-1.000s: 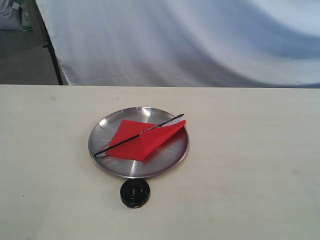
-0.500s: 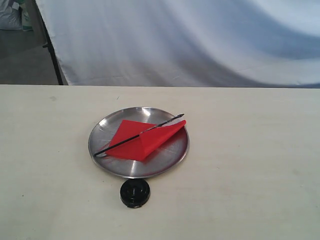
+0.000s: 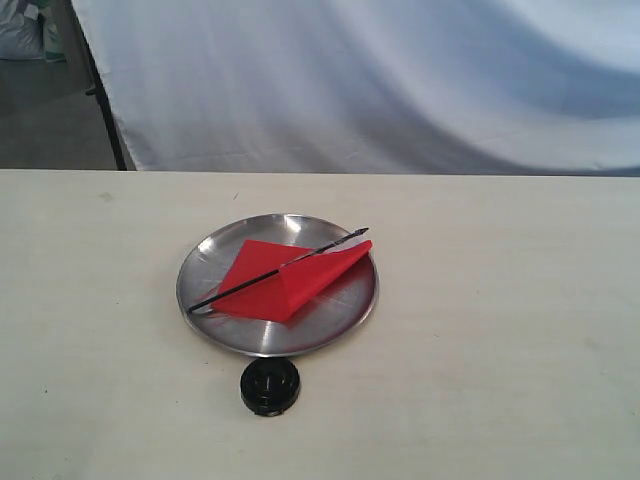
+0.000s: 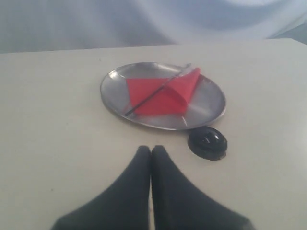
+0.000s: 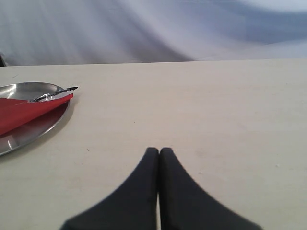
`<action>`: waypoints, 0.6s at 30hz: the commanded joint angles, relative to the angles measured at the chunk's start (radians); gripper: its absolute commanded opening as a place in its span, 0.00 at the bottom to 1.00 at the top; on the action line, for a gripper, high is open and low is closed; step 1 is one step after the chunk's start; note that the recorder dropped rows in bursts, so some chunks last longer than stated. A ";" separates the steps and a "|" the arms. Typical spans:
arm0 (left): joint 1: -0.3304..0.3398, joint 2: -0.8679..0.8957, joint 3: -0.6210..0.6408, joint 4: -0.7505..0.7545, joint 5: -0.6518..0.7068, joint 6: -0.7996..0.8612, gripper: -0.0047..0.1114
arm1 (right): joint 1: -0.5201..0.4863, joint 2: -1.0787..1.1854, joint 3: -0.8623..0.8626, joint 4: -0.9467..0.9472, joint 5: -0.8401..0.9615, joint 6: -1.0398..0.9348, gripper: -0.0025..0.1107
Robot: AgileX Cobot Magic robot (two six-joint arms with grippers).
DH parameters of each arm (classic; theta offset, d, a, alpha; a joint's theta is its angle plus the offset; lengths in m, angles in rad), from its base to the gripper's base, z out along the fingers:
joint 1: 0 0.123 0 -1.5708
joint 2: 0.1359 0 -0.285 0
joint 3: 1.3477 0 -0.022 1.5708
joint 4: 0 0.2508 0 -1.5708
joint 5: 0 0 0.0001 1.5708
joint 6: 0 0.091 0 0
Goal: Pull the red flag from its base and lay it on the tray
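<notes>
The red flag (image 3: 285,275) lies flat inside the silver tray (image 3: 340,315), its thin black stick slanting across the cloth with the pointed tip over the far right rim. The black round base (image 3: 269,385) sits on the table just in front of the tray, with nothing in its centre hole. In the left wrist view the flag (image 4: 160,93), tray (image 4: 211,96) and base (image 4: 207,142) lie beyond my left gripper (image 4: 151,151), which is shut and holds nothing. My right gripper (image 5: 159,152) is shut and holds nothing; the tray (image 5: 29,132) and flag (image 5: 24,112) are off to one side. Neither gripper shows in the exterior view.
The table is a pale cream surface (image 3: 500,330) with its far edge in front of a white cloth backdrop (image 3: 380,80). A dark stand leg (image 3: 100,95) rises at the back left.
</notes>
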 commanded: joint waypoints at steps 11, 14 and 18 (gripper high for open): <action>0.296 -0.004 0.004 0.008 0.003 0.005 0.04 | 0.002 -0.006 0.004 -0.001 -0.008 0.002 0.02; 0.317 -0.004 0.004 0.010 0.003 0.005 0.04 | 0.002 -0.006 0.004 -0.001 -0.008 0.002 0.02; 0.336 -0.004 0.004 0.010 0.003 0.001 0.04 | 0.002 -0.006 0.004 -0.001 -0.008 0.002 0.02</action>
